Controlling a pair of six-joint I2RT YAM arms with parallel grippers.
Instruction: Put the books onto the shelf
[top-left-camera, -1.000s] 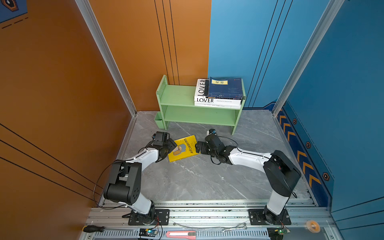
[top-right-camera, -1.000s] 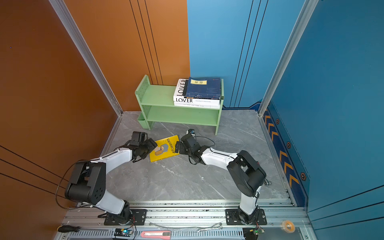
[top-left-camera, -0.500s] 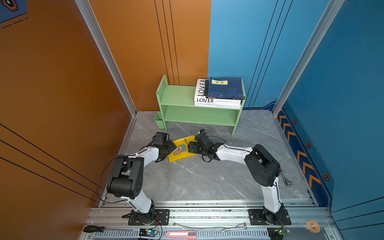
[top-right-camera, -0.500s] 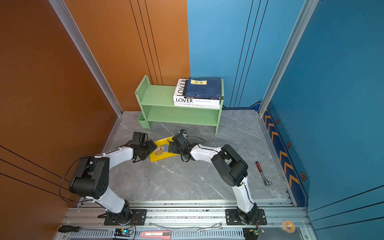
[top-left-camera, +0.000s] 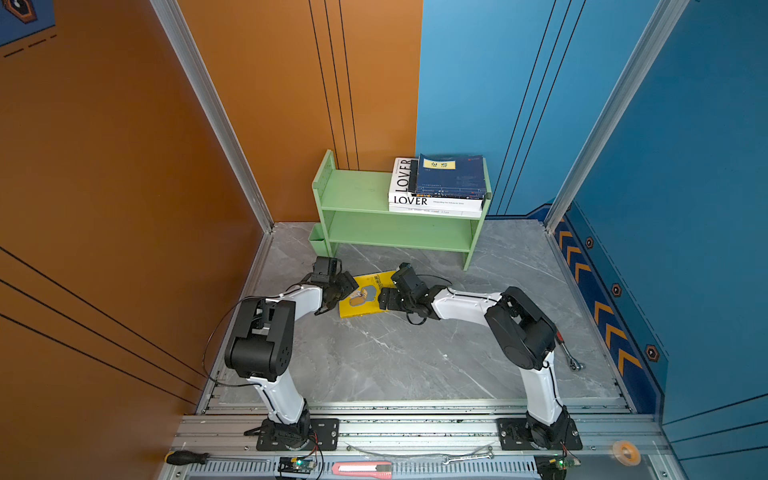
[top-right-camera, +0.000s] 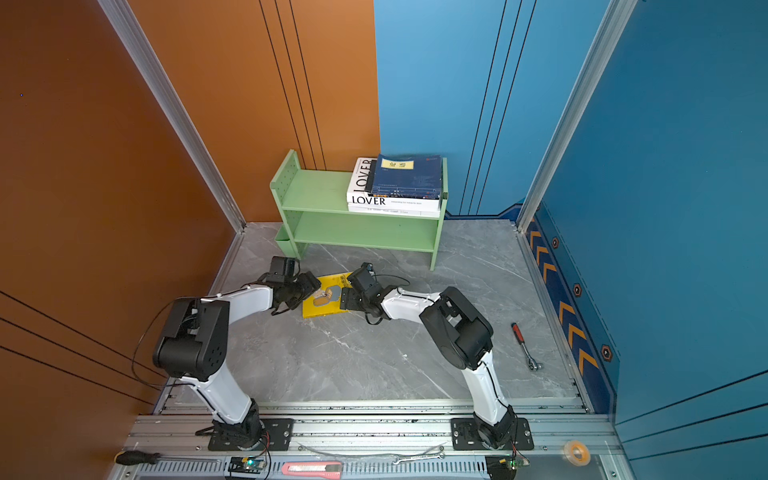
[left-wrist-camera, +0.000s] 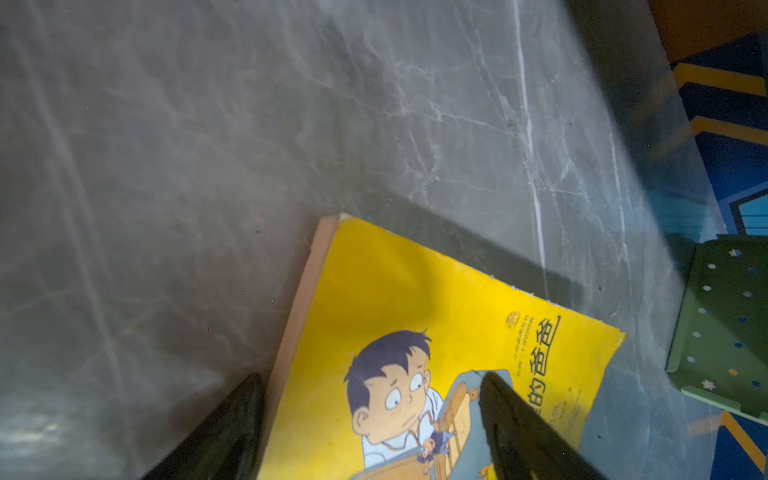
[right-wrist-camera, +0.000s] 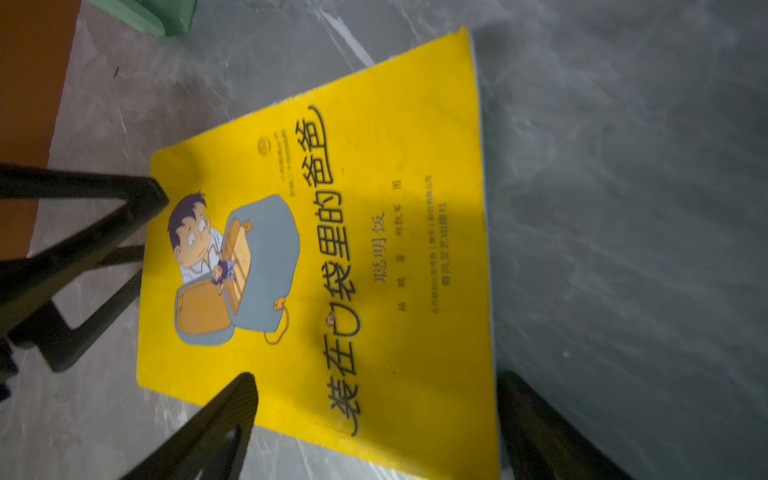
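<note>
- In both top views the shelf (top-left-camera: 357, 192) (top-right-camera: 316, 193) stands at 12 o'clock on the desk (top-left-camera: 374, 365). A stack of books (top-left-camera: 440, 195) (top-right-camera: 395, 197) fills the 3 o'clock end of its upper tier, with a navy book (top-left-camera: 451, 176) on top of it. The lower tier is bare.
- The yellow book (top-left-camera: 365, 293) (top-right-camera: 326, 297) lies flat on the desk at 6 o'clock of the shelf, apart from it. The left pincer (top-left-camera: 345, 290) is at its 9 o'clock edge and the right pincer (top-left-camera: 384, 297) at its 3 o'clock edge.
- In the left wrist view the left pincer (left-wrist-camera: 370, 378) is released and spread wide. One finger is over the desk beside the page edge, the other over the cartoon cover (left-wrist-camera: 415, 291).
- In the right wrist view the right pincer (right-wrist-camera: 380, 380) is likewise released. One finger is over the cover (right-wrist-camera: 374, 208), the other past the book's edge.
- The task looks mostly done, with the yellow book apparently the last one off the shelf. It is not yet gripped, lifted or shelved.
</note>
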